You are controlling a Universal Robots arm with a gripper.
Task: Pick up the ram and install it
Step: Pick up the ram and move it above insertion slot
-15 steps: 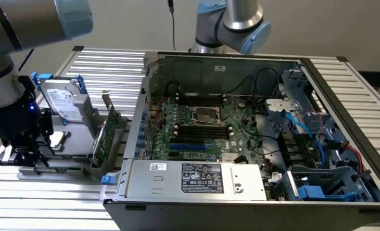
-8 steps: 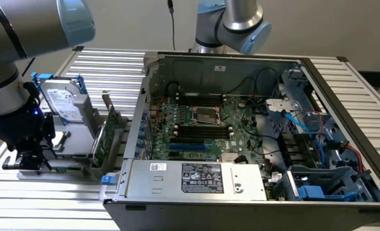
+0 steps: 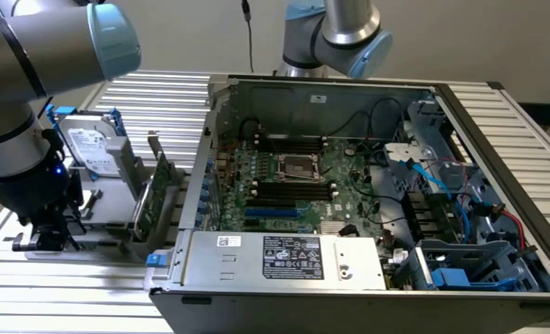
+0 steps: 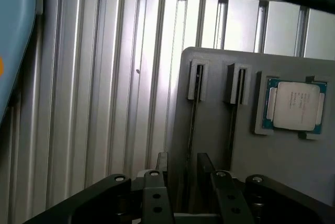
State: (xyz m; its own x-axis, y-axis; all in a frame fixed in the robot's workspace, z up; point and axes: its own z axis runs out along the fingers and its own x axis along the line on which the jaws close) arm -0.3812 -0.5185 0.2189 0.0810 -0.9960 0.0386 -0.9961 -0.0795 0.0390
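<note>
Two ram sticks stand on edge in the slots of a grey holder (image 4: pixel 293 166); each looks like a thin dark line. My gripper (image 4: pixel 183 160) is open, with the nearer ram (image 4: pixel 194 103) running between its black fingers (image 4: pixel 162 162). I cannot tell whether they touch it. The other ram stick (image 4: pixel 234 114) stands parallel beside it, outside the fingers. In the exterior view my gripper (image 3: pixel 47 240) hangs low over the holder, at the exterior view's left of the open computer case (image 3: pixel 349 90). Black memory slots (image 3: pixel 294 188) lie on the case's motherboard.
A processor chip (image 4: pixel 296 105) sits in a recess of the holder. A hard drive (image 3: pixel 96 147) and a green expansion card (image 3: pixel 154 198) stand upright between my arm and the case. The power supply (image 3: pixel 285 257) fills the case's near side. A ribbed metal table (image 4: pixel 104 88) lies underneath.
</note>
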